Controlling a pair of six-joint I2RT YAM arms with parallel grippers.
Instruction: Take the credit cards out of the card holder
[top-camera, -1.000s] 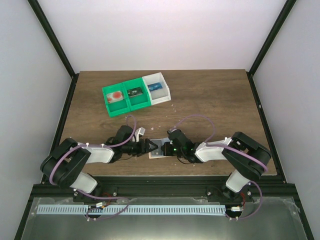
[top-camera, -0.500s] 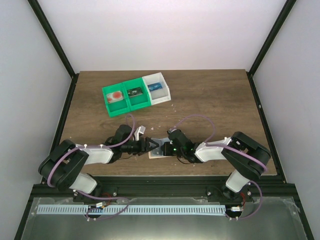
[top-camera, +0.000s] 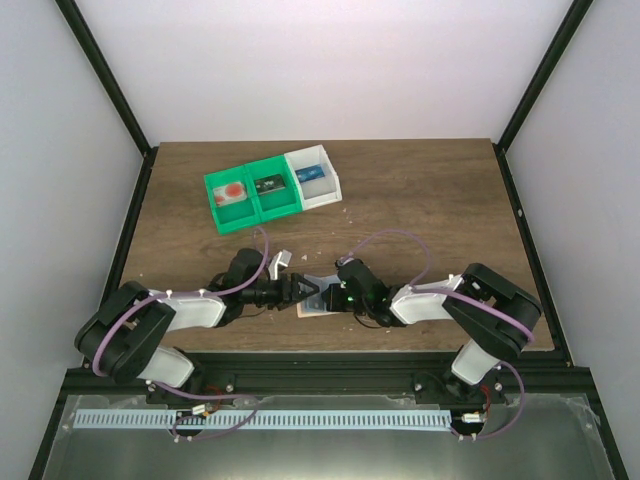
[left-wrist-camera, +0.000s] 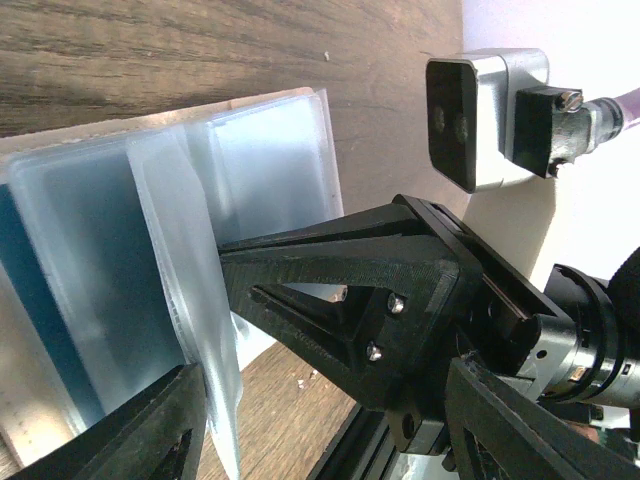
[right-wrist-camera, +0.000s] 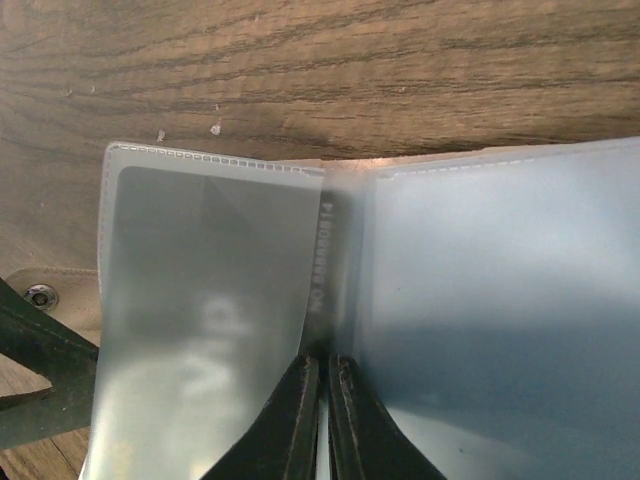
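Note:
The card holder (top-camera: 316, 303) lies open on the table between both grippers, its tan cover (right-wrist-camera: 55, 290) showing under frosted plastic sleeves (right-wrist-camera: 210, 320). No credit card shows inside the sleeves. My right gripper (right-wrist-camera: 321, 420) is shut on the fold between two sleeves, pinning the holder. In the left wrist view its black finger (left-wrist-camera: 370, 290) reaches over the sleeves. My left gripper (left-wrist-camera: 330, 440) is open and low over the table at the holder's left edge. One loose sleeve leaf (left-wrist-camera: 190, 300) stands just inside its left fingertip (left-wrist-camera: 150, 430).
A row of two green bins (top-camera: 245, 222) and one white bin (top-camera: 326, 196) stands at the back left, each with a small item inside. The table's near edge and the arm bases lie just in front of the holder.
My left gripper has risen a little. The right gripper has stayed shut in place.

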